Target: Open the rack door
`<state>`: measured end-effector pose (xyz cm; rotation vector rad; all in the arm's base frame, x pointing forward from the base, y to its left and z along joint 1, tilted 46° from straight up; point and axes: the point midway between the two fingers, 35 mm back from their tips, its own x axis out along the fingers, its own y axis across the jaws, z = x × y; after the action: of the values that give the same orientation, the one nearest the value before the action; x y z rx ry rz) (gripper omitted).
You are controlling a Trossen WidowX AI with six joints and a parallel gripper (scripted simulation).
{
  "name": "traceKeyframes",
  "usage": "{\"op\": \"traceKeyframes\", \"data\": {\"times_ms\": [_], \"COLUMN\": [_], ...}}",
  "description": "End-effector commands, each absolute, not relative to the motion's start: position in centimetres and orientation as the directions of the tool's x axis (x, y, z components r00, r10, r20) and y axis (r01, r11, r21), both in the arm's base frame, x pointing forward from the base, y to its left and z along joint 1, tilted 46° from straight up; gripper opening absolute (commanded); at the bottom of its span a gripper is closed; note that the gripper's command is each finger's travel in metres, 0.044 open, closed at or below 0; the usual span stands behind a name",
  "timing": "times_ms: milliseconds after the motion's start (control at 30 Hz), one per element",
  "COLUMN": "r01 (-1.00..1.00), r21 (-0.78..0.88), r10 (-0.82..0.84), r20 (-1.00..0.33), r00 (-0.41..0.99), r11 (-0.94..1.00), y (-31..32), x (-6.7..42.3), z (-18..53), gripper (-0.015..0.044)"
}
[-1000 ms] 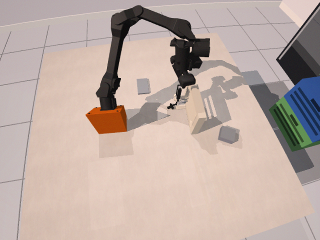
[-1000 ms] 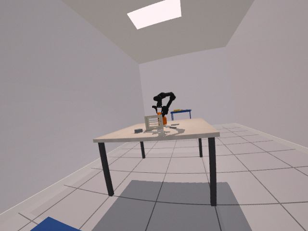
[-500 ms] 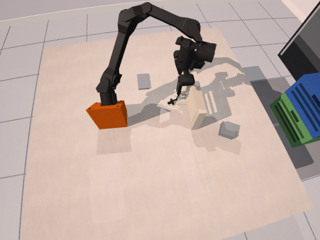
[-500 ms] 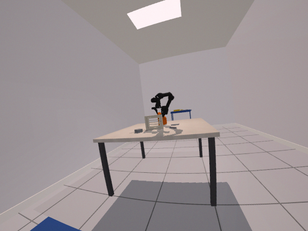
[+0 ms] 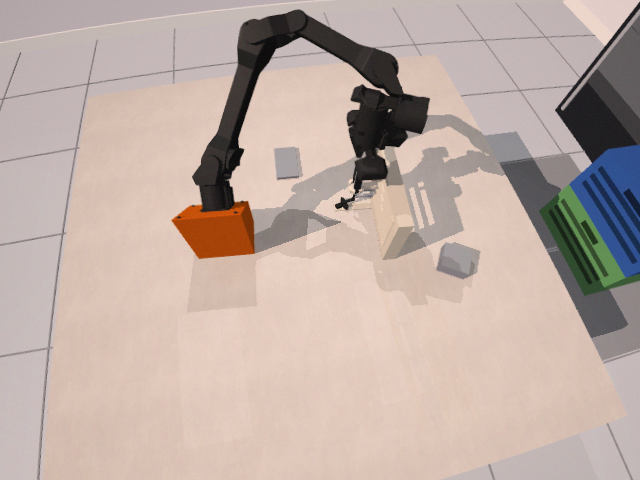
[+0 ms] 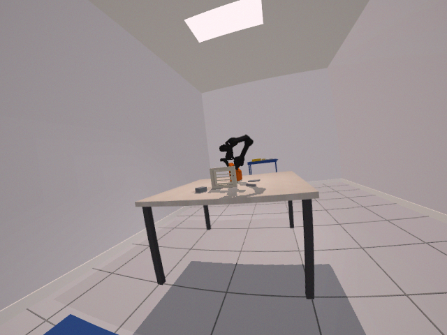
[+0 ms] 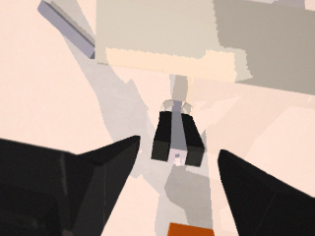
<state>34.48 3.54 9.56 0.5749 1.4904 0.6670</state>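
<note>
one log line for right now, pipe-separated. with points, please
gripper point(image 5: 356, 180) point(image 7: 178, 147) open | above handle point(image 7: 177, 138), nothing held | rack frame point(image 5: 398, 227) point(image 6: 211, 178) upright | handle not gripped
</note>
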Motion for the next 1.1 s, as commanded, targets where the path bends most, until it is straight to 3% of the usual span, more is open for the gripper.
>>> {"op": "traceKeyframes", "data": {"times_ms": [0, 767, 1000, 1067], "r01": [-0.045, -0.046, -0.046, -0.046], "r21": [0.714, 0.717, 0.717, 0.717], "r10": [0.713, 0.716, 0.716, 0.716], "r20": [-0.7, -0.697, -0.697, -0.697], "r00": [-0.026, -0.026, -0.026, -0.026], "r11": [0.699, 0.696, 0.696, 0.696], "y": [3.9, 6.4, 6.4, 6.4], "x": [34.5, 34.2, 34.2, 34.2], "z": [9.3, 6.9, 6.9, 6.9], "gripper": [0.0287, 0.0287, 0.0103, 0.0089]}}
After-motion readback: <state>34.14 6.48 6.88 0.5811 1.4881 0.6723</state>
